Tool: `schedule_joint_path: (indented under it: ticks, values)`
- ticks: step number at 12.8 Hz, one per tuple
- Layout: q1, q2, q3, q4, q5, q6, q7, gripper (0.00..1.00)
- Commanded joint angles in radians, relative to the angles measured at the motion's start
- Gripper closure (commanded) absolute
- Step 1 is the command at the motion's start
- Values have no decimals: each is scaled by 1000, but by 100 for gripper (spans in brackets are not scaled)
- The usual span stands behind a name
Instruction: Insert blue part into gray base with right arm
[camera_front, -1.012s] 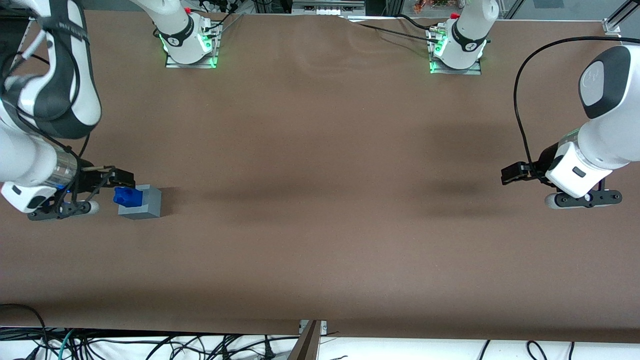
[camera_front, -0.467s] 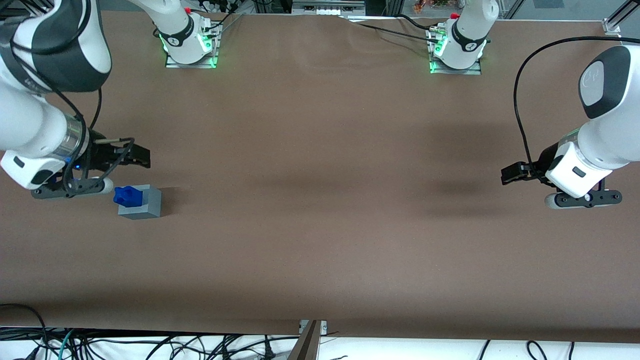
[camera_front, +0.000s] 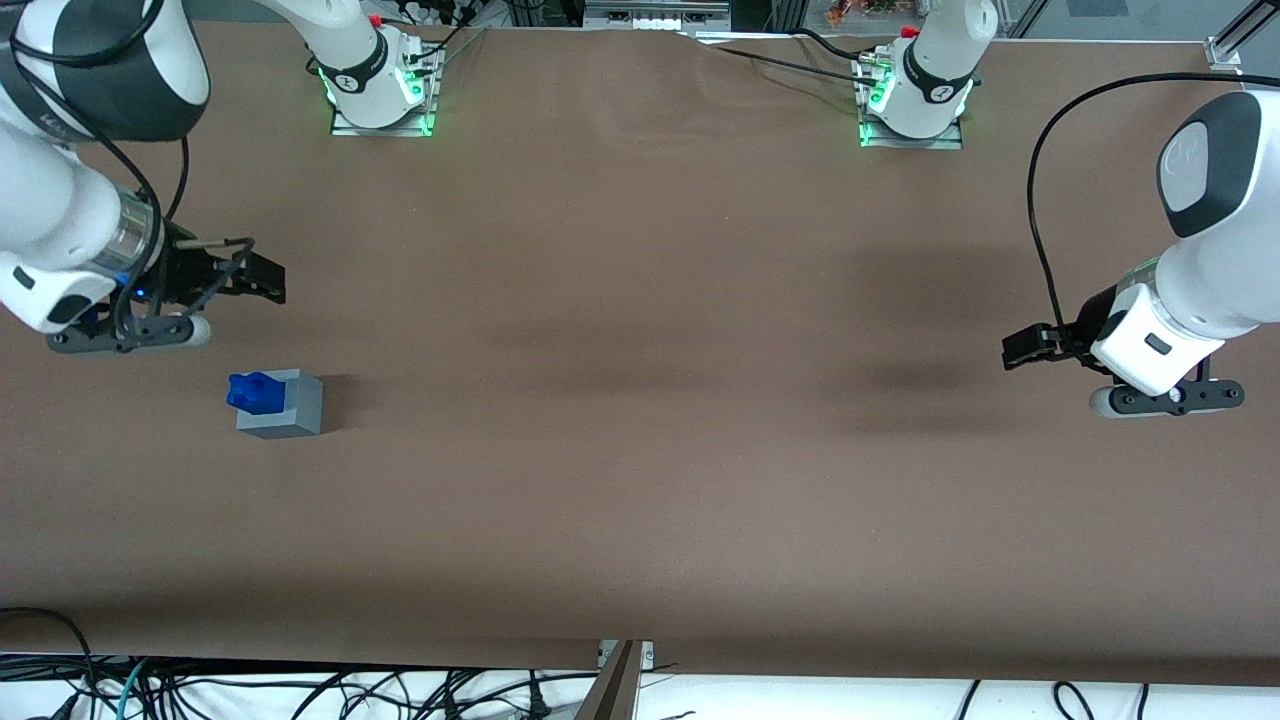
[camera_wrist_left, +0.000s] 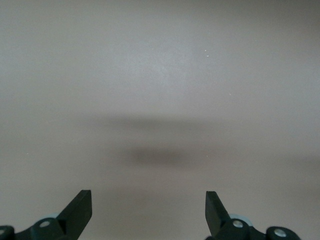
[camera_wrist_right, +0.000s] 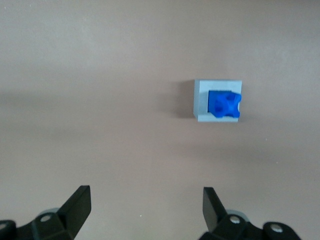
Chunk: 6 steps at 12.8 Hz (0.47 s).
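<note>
The gray base (camera_front: 285, 408) is a light-gray cube standing on the brown table toward the working arm's end. The blue part (camera_front: 252, 392) sits in its top recess and sticks out above it. The wrist view shows the same pair from above: the blue part (camera_wrist_right: 224, 104) seated in the gray base (camera_wrist_right: 202, 102). My right gripper (camera_front: 262, 279) hangs above the table, farther from the front camera than the cube and well apart from it. It is open, with nothing between its fingers (camera_wrist_right: 78, 204).
Two arm mounts with green lights (camera_front: 380, 85) (camera_front: 912, 95) stand along the table's edge farthest from the front camera. Cables lie on the floor below the table's near edge.
My right gripper was already well above the table one second ago. It has since lifted away from the cube, farther from the front camera, leaving the part in the base.
</note>
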Motion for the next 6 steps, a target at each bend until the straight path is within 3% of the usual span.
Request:
schedule_joint_path:
  ticks: [1, 6]
  values:
    - [2, -142, 12, -148, -19, 42, 8, 1]
    - [4, -119, 24, -118, -22, 48, 6, 1]
